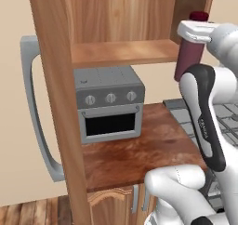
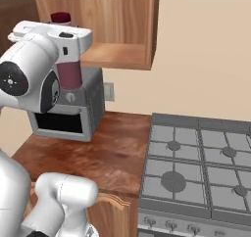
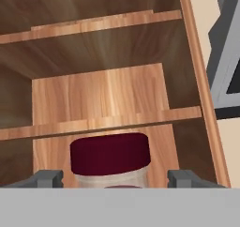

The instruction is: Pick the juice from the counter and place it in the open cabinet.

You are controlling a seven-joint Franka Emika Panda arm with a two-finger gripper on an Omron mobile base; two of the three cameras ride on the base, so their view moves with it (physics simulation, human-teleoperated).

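My gripper [image 1: 197, 33] is shut on the juice [image 1: 188, 57], a dark maroon bottle with a maroon cap, held in the air well above the counter [image 1: 139, 154]. The bottle hangs slightly tilted in front of the open cabinet [image 1: 122, 52], near the right end of its lower shelf. From the right side the juice [image 2: 69, 75] is held in my white hand, the gripper [image 2: 64, 41] level with the cabinet [image 2: 120, 55] shelf edge. The hand view has the juice's cap [image 3: 110, 153] between the fingertips [image 3: 47, 178] of the gripper [image 3: 115, 180], facing the cabinet [image 3: 98, 94] interior.
A grey toaster oven [image 1: 109, 103] stands on the counter under the cabinet shelf. The cabinet's tall wooden side panel [image 1: 53, 103] rises at the left. A gas stove [image 2: 196, 167] adjoins the counter [image 2: 108, 153] on the right. A grey curved frame [image 1: 32, 103] stands at the far left.
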